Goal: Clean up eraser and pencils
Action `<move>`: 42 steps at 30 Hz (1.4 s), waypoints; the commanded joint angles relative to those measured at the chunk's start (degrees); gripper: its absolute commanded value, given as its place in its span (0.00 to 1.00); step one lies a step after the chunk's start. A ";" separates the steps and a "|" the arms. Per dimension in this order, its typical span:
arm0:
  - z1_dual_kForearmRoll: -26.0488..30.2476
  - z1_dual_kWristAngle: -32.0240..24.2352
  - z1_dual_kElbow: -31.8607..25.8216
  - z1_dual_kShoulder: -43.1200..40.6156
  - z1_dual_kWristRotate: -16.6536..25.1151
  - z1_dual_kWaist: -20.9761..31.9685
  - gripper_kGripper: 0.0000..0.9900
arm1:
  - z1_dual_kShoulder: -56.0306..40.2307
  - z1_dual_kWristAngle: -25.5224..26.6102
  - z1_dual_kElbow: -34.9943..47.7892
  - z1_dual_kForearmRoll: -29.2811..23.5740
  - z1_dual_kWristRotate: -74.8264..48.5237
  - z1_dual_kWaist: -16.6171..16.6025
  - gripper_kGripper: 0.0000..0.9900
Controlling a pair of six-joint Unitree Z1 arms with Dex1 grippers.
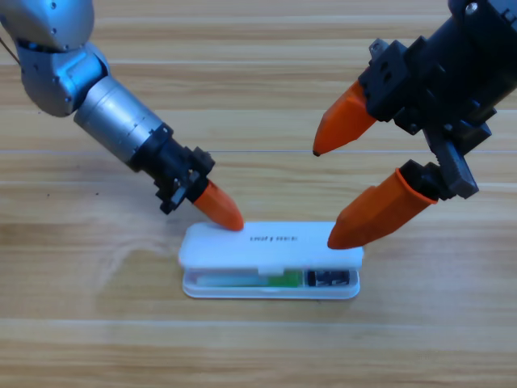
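Pressing case lid (271,245), both grippers angled down

A white case (271,260) is seen on the wooden tabletop (81,323), its lid almost down; the green pencil (283,280) and the eraser (326,280) are seen inside; the left hand (220,206) is touching the lid; the right hand (323,198) is spread wide above its right end.

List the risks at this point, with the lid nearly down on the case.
1. The left gripper presses the white case lid at its left end only; the case may slide or tip.
2. The right gripper, open, has its lower jaw at the lid's right end and could get nipped.
3. The green pencil and eraser might jam the lid.
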 commanded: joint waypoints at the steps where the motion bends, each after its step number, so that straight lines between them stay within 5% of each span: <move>1: 0.64 -0.01 2.65 0.90 1.12 -2.78 0.00 | -1.51 1.14 1.26 -1.02 0.20 -1.53 0.94; 32: 0.20 2.02 3.53 4.42 1.73 -7.35 0.00 | -0.89 1.40 1.17 -1.02 0.29 -1.53 0.94; 42: 2.57 3.16 4.32 -1.39 3.93 -7.09 0.00 | -0.89 1.40 1.26 -1.02 0.29 -1.53 0.94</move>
